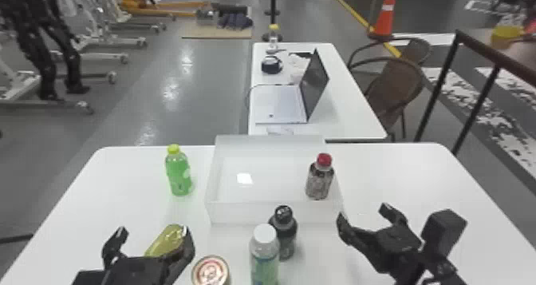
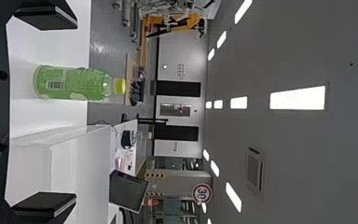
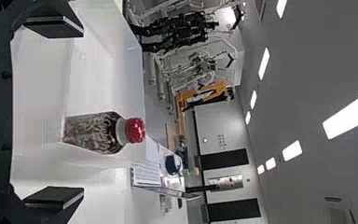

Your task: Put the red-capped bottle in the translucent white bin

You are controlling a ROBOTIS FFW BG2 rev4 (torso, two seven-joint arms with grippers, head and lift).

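Note:
The red-capped bottle (image 1: 319,178) stands upright inside the translucent white bin (image 1: 275,213), by its right wall. My right gripper (image 1: 363,219) is open just in front of the bin's near right corner, with nothing between its fingers. In the right wrist view the red-capped bottle (image 3: 98,132) lies beyond the gap of my right gripper (image 3: 55,112), apart from both fingers. My left gripper (image 1: 151,237) is parked open at the table's front left, and in the left wrist view the fingers of the left gripper (image 2: 45,111) stand wide apart.
A green bottle (image 1: 179,174) stands left of the bin. In front are a dark bottle (image 1: 284,234), a white-capped bottle (image 1: 265,256) and a can (image 1: 210,270). A yellow-green item (image 1: 165,240) is by the left gripper. Behind, a laptop (image 1: 285,102) sits on another table.

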